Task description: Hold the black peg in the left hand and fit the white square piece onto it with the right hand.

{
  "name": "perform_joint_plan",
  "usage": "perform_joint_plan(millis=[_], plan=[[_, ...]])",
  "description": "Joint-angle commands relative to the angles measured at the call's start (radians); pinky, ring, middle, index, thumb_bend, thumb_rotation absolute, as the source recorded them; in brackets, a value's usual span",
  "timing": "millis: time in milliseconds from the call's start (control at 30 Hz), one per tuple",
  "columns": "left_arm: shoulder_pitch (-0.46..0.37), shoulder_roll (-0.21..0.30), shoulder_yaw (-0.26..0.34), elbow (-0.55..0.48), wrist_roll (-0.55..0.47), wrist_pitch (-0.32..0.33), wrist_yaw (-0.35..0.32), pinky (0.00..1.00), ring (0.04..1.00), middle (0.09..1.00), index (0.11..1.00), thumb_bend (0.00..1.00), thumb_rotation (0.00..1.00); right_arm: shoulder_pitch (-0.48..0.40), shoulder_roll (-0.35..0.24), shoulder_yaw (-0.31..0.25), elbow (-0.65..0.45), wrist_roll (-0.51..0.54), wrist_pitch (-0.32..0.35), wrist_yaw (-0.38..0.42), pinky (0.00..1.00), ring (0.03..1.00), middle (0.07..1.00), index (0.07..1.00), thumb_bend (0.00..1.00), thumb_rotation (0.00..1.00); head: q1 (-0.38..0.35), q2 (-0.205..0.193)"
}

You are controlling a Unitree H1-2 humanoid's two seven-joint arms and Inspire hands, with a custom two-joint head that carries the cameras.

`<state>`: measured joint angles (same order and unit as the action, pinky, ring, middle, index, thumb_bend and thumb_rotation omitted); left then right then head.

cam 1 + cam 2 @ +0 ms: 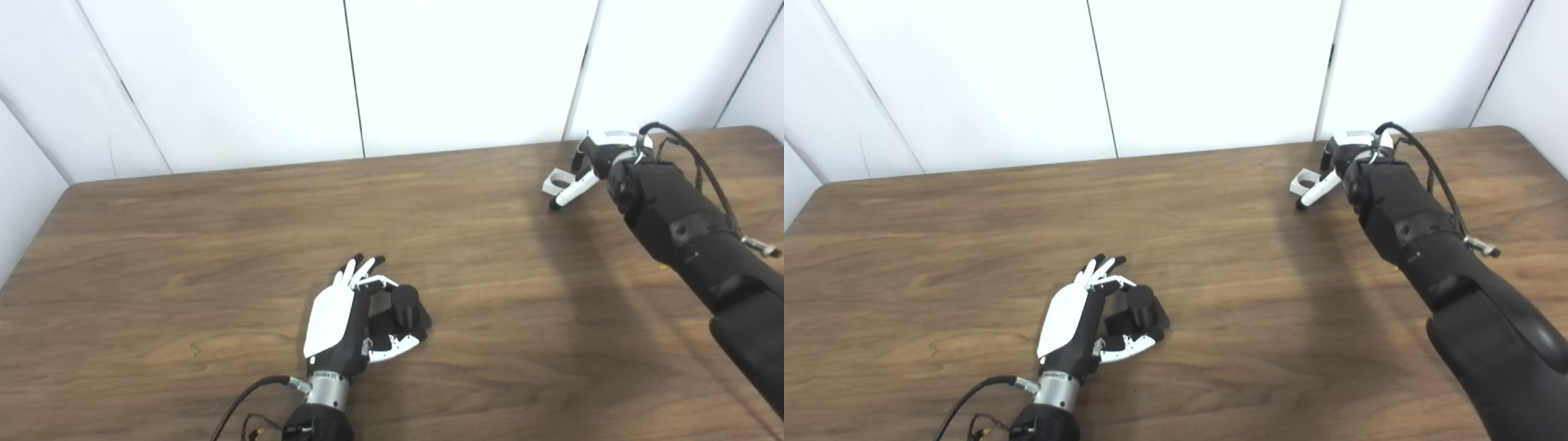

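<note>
The black peg (405,304), a short upright cylinder on a dark base, stands on the table near the front middle. My left hand (335,318) lies beside it on its left. One finger curls toward the peg's top and the thumb (398,346) reaches under its base, while the other fingers (361,268) point straight away. Whether this is a firm grip is unclear. The white square piece (556,179), with a round hole, lies at the far right. My right hand (597,160) is against its right side, with the thumb stretched out in front of it and not closed on it.
The wooden table (184,257) ends at white wall panels behind and at a rounded corner far right. My right forearm (686,226) crosses the right side of the table, with a cable looping off it. A cable trails from the left wrist at the bottom edge.
</note>
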<state>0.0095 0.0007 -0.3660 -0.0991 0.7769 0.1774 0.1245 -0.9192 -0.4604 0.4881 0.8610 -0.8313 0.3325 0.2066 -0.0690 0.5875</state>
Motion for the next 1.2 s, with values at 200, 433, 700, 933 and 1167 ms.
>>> perform_joint_plan(millis=[200, 433, 700, 933, 1167], plan=[[0.014, -0.002, -0.002, 0.041, 0.019, 0.045, -0.019, 1.00, 1.000, 0.922, 0.491, 0.52, 0.07, -0.095, 0.010, 0.006, 0.046, 0.030, -0.020, 0.010, 1.00, 1.000, 1.000, 0.678, 0.82, 0.47, 0.004, 0.002], [0.014, -0.003, -0.002, 0.042, 0.023, 0.042, -0.014, 1.00, 1.000, 0.919, 0.491, 0.52, 0.07, -0.129, 0.021, 0.014, 0.104, 0.047, -0.028, 0.025, 1.00, 1.000, 1.000, 0.656, 0.78, 0.50, 0.005, 0.002], [0.014, -0.004, -0.001, 0.043, 0.020, 0.043, -0.014, 1.00, 1.000, 0.921, 0.491, 0.52, 0.07, -0.150, 0.030, 0.025, 0.141, 0.063, -0.037, 0.023, 1.00, 1.000, 1.000, 0.690, 0.79, 0.51, 0.006, 0.004], [0.012, -0.008, 0.000, 0.043, 0.020, 0.046, -0.012, 1.00, 1.000, 0.921, 0.491, 0.52, 0.07, -0.145, 0.031, 0.027, 0.135, 0.065, -0.035, 0.011, 1.00, 1.000, 1.000, 0.658, 0.80, 0.44, 0.007, 0.005], [0.011, -0.007, 0.000, 0.040, 0.026, 0.048, -0.013, 1.00, 1.000, 0.920, 0.491, 0.52, 0.07, -0.138, 0.029, 0.035, 0.138, 0.060, -0.036, 0.002, 1.00, 1.000, 1.000, 0.633, 0.82, 0.38, 0.007, 0.008]])
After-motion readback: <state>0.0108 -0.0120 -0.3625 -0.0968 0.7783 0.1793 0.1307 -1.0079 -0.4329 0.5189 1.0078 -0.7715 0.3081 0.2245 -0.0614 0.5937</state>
